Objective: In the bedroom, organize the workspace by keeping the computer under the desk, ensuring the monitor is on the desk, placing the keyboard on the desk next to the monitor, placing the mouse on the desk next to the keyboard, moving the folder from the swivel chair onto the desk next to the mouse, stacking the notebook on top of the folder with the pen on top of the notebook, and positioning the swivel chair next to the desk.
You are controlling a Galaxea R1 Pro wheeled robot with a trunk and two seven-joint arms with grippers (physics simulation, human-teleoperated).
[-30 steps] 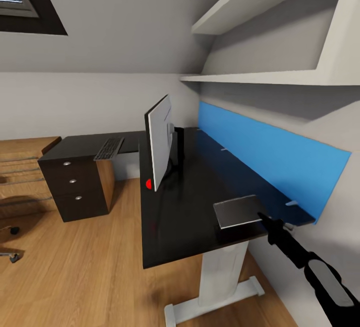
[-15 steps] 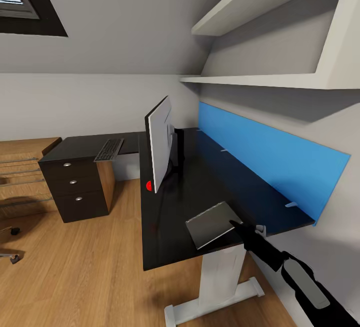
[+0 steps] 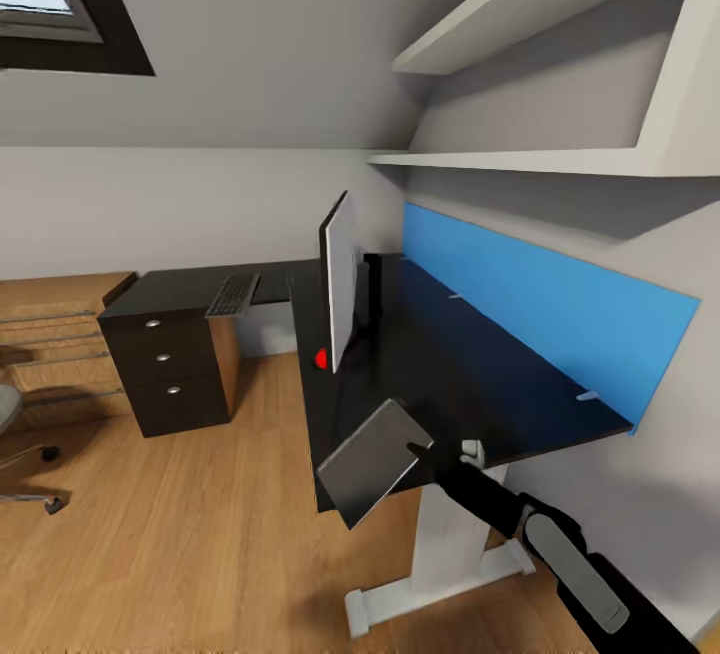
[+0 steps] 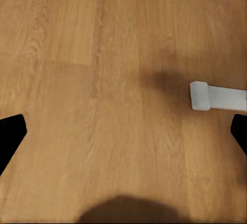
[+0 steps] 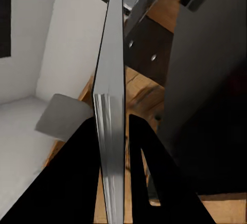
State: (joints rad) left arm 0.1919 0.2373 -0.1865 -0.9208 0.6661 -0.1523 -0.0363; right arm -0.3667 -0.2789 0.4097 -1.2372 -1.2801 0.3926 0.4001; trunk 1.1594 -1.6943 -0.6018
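Presently we hold the notebook (image 3: 372,461) in our right gripper (image 3: 425,454), whose two fingers (image 5: 149,183) pinch the pad by one edge, one on each face, as the right wrist view shows with the pale page edges (image 5: 110,131) running between them. From the head view, the notebook hangs tilted past the near corner of the bench (image 3: 450,374), partly over the wood floor (image 3: 200,534) and apart from the black top. We judge it a light, thin and fairly stiff pad; gripped at one edge it acts as a lever, so a firm pinch near the middle of that edge should keep it from swinging or slipping. The monitor (image 3: 338,279) stands upright on the bench, seen nearly edge-on, with its red dot (image 3: 321,358) low at the near corner. The keyboard (image 3: 233,294) lies well apart from it on the far wing of the bench, above the drawer unit (image 3: 170,374). Part of the swivel chair (image 3: 15,434) shows at the left border, away from the bench. Our left gripper (image 4: 123,131) points down at bare floor near the white foot of the bench leg (image 4: 216,96); its fingertips (image 4: 10,134) sit spread wide with nothing between them.
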